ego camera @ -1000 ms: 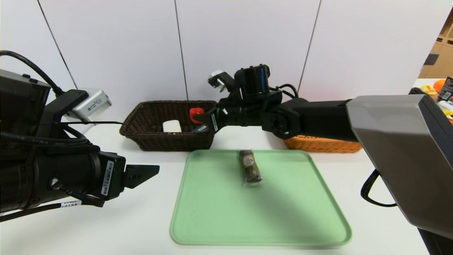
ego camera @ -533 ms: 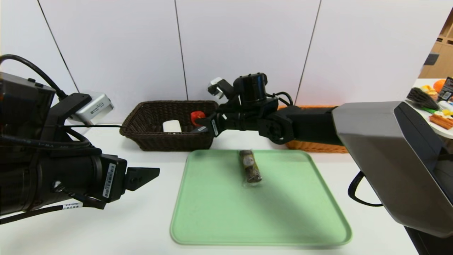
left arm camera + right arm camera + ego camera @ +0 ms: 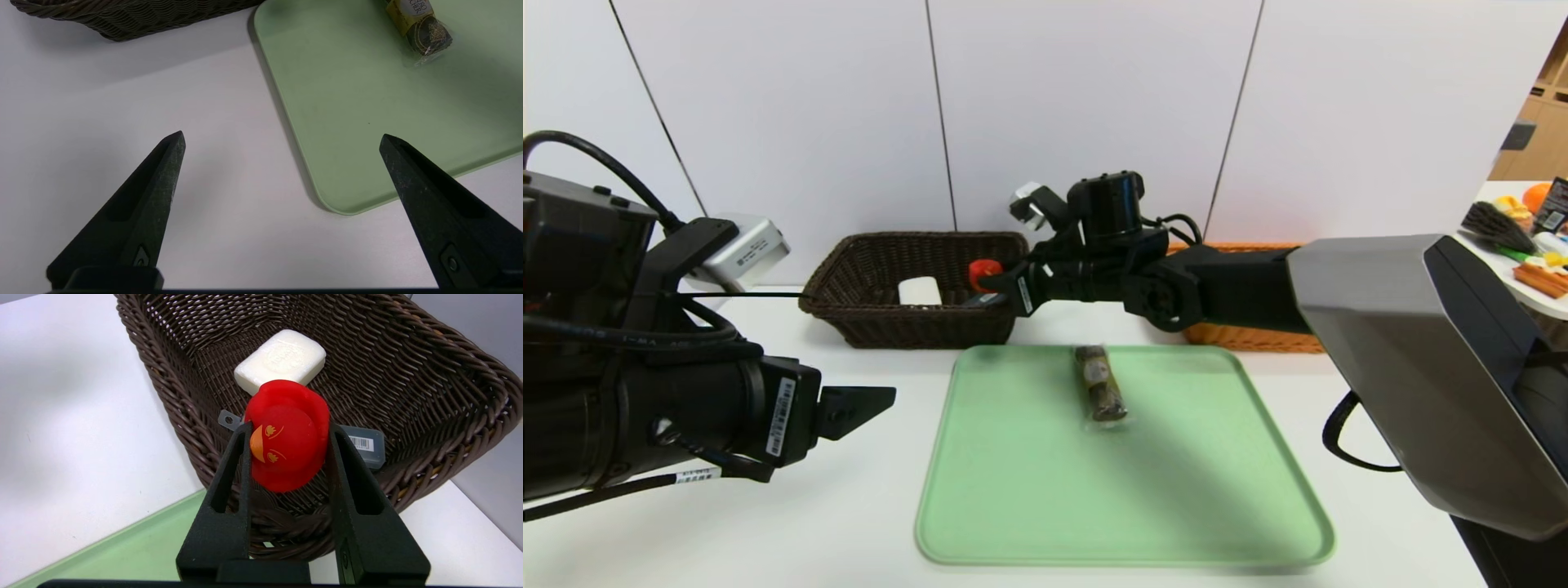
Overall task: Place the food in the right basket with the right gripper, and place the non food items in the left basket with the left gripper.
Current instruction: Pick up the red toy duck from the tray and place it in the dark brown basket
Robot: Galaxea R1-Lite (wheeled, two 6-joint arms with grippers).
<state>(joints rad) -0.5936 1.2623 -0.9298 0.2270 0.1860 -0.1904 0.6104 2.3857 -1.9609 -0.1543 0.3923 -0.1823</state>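
On the green tray (image 3: 1045,506), the food (image 3: 1099,394) wrapper reads "Ferrero Rocher".

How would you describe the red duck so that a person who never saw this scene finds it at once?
Look at the dark brown basket behind the green tray. Over its corner nearest the orange basket, the right gripper holds the red duck between its fingers. It is the only red thing there; the white soap block and grey case lie inside the basket below it.
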